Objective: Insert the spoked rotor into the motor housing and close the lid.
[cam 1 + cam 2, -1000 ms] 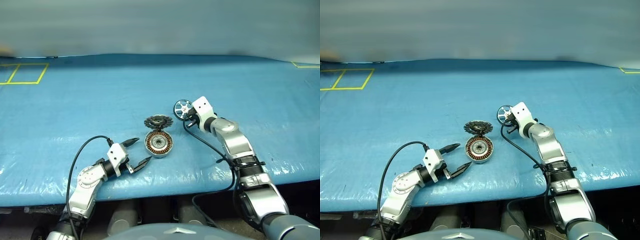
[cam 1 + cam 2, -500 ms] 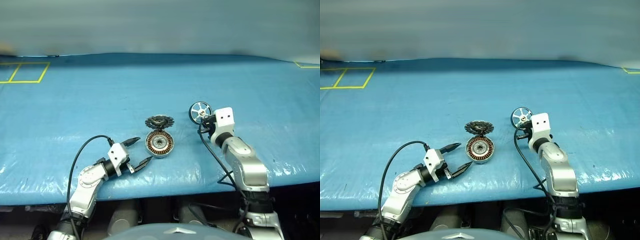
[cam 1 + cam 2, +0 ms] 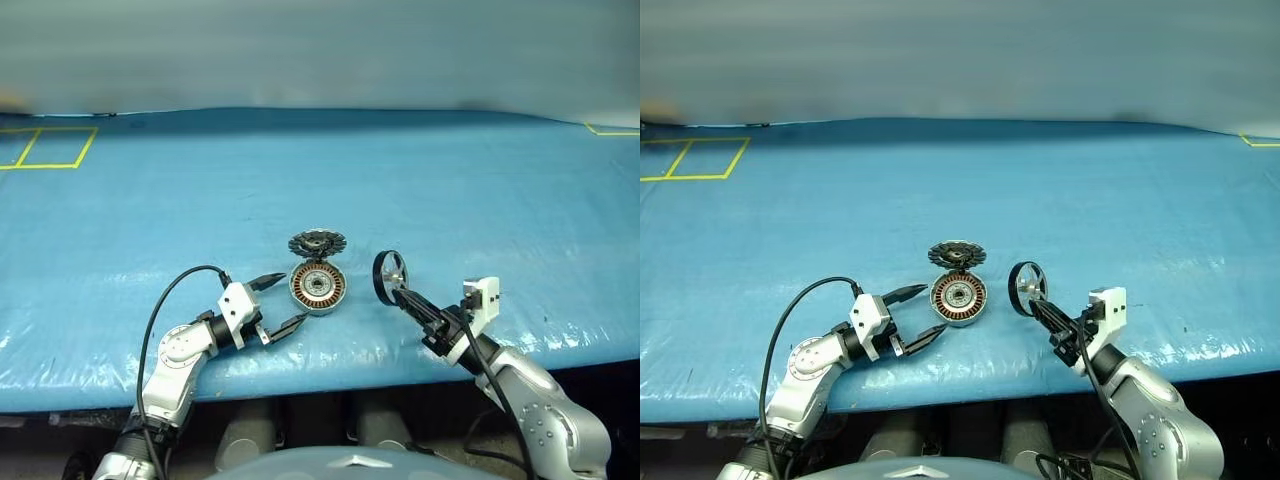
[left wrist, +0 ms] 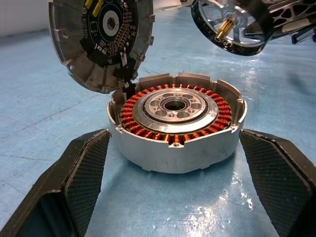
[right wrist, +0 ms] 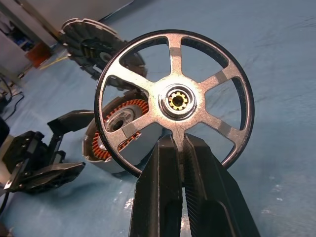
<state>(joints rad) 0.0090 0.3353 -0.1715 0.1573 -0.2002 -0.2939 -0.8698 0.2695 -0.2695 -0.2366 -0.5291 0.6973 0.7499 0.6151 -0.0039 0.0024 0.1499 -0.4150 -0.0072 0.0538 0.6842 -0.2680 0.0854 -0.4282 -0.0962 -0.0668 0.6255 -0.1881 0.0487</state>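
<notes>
A: Spoked rotor (image 5: pixel 174 106) — counted one, black rim, six silvery spokes, brass-toothed hub; held upright above the blue surface (image 3: pixel 450 180), just right of the motor housing (image 3: pixel 318 288).
B: Gripped how?
A: Pinched by one spoke in the clenched jaws of the right gripper (image 5: pixel 177 148).
B: Housings, lids?
A: One each. Housing sat open on the surface, copper windings ringing a silver hub inside. Lid (image 3: pixel 317 243) propped tilted against its far edge.
B: Left gripper (image 3: pixel 279 302)?
A: Jaws spread wide either side of the housing, gripping nothing.
</notes>
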